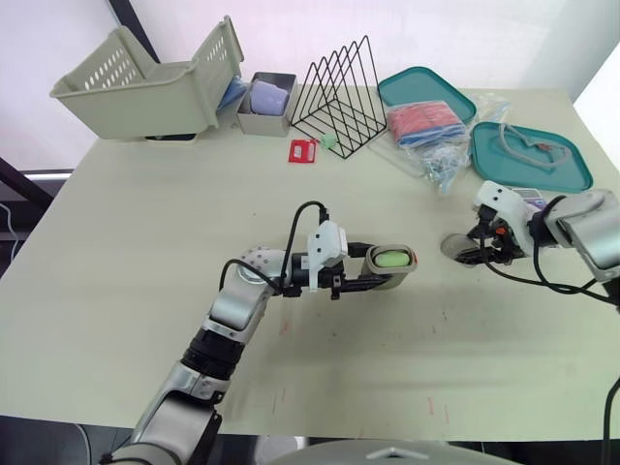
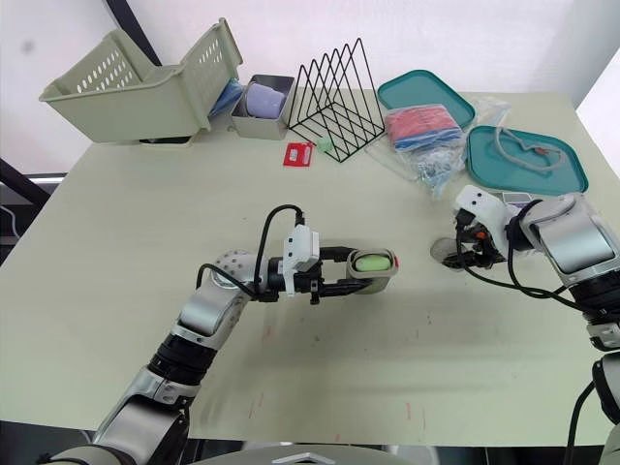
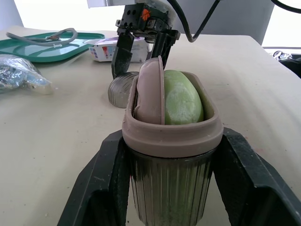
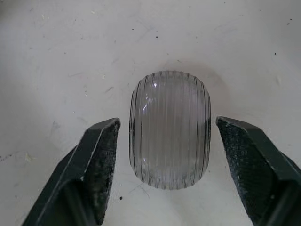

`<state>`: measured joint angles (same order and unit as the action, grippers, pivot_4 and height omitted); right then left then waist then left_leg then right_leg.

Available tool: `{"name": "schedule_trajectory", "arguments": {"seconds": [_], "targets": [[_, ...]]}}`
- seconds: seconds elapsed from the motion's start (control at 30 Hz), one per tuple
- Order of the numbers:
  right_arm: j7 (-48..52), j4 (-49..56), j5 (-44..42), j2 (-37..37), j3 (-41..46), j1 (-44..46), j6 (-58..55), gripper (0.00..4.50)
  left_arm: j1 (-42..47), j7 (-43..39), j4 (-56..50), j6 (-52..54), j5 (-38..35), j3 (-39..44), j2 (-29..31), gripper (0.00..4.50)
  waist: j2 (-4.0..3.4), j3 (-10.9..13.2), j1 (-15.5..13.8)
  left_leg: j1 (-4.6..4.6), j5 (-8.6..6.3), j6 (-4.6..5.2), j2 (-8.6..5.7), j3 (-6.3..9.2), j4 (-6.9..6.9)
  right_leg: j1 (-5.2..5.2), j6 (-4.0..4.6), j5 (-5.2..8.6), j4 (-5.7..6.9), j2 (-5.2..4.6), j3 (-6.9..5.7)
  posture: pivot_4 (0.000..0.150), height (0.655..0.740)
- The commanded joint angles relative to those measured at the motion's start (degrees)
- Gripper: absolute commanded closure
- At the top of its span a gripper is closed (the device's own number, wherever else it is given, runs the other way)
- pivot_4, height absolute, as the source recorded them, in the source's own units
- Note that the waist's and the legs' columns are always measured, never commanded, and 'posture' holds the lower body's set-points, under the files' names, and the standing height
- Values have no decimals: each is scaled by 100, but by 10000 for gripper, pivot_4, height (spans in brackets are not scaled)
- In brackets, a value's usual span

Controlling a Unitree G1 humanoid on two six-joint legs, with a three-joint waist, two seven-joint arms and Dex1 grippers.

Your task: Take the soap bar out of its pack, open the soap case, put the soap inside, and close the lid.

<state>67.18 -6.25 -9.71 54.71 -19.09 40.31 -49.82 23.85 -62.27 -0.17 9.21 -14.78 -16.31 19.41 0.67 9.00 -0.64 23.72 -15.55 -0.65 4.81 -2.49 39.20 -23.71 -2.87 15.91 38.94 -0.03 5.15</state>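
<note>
My left gripper [image 1: 382, 273] is shut on the soap case [image 1: 395, 263], a ribbed grey tub with a tan rim, held just above the table. The green soap bar [image 3: 182, 98] sits inside it beside a pinkish insert [image 3: 150, 89]. To the right, the clear ribbed lid [image 4: 170, 129] lies on the table. My right gripper [image 4: 167, 125] is open and lowered over it, one finger on each side and neither touching. The white soap pack [image 3: 113, 48] lies just behind that gripper.
Along the back of the table [image 1: 145, 252] stand a beige basket [image 1: 145, 87], a metal tin [image 1: 266, 105], a black wire rack [image 1: 341, 97] and a small red item [image 1: 303, 150]. At the back right are two teal trays [image 1: 531, 155] and plastic bags [image 1: 436, 136].
</note>
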Motion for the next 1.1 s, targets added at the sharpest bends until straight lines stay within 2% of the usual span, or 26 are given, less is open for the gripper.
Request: {"name": "schedule_trajectory", "arguments": {"seconds": [0.03, 1.1], "targets": [[39, 222, -63, 134, 283, 2, -56, 11917, 33, -32, -281, -56, -110, 0, -18, 25345, 0, 0, 0, 0, 0, 0, 0, 0, 0, 0, 0, 0, 0, 0, 0, 1500, 7400], [192, 87, 242, 123, 16, 214, -40, 11917, 11, 39, -319, 50, -87, -27, -55, 25345, 0, 0, 0, 0, 0, 0, 0, 0, 0, 0, 0, 0, 0, 0, 0, 1500, 7400]]}}
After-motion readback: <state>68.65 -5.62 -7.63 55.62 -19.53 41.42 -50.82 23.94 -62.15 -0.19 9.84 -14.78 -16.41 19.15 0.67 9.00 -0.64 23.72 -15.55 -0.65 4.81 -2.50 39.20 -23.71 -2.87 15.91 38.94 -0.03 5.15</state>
